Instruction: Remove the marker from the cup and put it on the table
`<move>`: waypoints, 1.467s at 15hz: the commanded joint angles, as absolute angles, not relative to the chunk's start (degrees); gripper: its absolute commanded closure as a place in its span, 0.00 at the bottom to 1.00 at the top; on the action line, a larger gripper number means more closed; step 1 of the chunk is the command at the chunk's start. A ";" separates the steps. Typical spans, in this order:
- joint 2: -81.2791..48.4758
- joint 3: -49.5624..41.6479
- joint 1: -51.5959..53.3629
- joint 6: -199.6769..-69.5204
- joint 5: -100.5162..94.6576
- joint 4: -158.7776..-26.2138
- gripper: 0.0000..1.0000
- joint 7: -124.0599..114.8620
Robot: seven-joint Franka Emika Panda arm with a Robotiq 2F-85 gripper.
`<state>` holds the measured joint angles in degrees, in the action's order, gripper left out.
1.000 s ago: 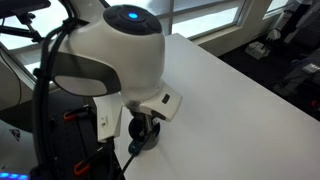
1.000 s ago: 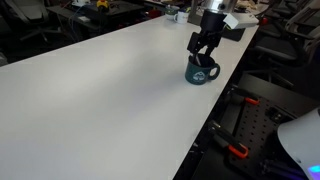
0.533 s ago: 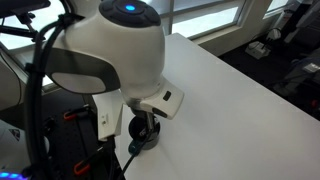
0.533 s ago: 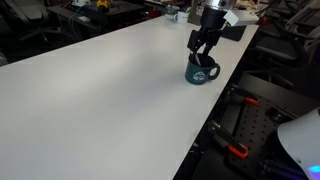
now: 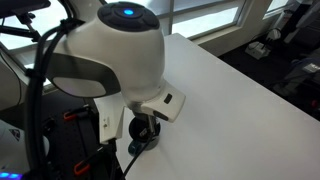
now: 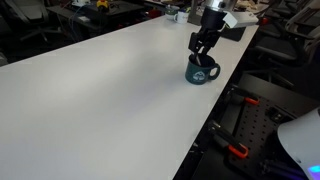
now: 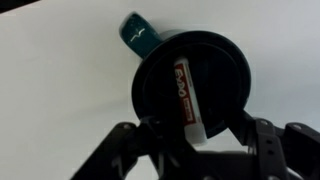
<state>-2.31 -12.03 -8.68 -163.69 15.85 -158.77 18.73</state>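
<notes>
Daylit windows (image 5: pixel 205 18) back a dim, equipment-cluttered room.

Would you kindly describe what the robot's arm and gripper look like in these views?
The arm is a bulbous glossy white shell with a glowing blue light on top; a black cable runs alongside. The gripper is black, with dark jointed fingers under a white wrist block.
</notes>
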 commanded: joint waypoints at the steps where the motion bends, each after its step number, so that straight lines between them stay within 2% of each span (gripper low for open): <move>1: -3.93 -11.89 -8.55 -166.08 16.04 -159.31 0.34 19.19; 4: -4.97 -11.70 -8.42 -166.28 16.14 -159.29 0.34 19.47; 7: -5.62 -11.42 -8.39 -165.93 16.43 -159.25 0.40 19.75; 10: -5.32 -11.54 -8.56 -165.27 16.44 -159.24 0.52 19.72; 11: -5.16 -11.60 -8.62 -165.13 16.48 -159.26 0.52 19.82; 12: -5.18 -11.61 -8.66 -165.07 16.59 -159.18 0.60 19.89; 16: -5.18 -11.59 -8.86 -164.65 17.08 -159.05 0.77 20.26; 17: -5.05 -11.56 -8.91 -164.44 17.23 -159.02 0.71 20.42; 19: -4.69 -11.57 -9.06 -163.94 17.51 -159.04 0.77 20.82; 20: -4.41 -11.63 -9.15 -163.70 17.70 -159.03 0.93 20.92; 22: -3.64 -11.94 -9.18 -163.45 17.35 -159.48 0.98 20.30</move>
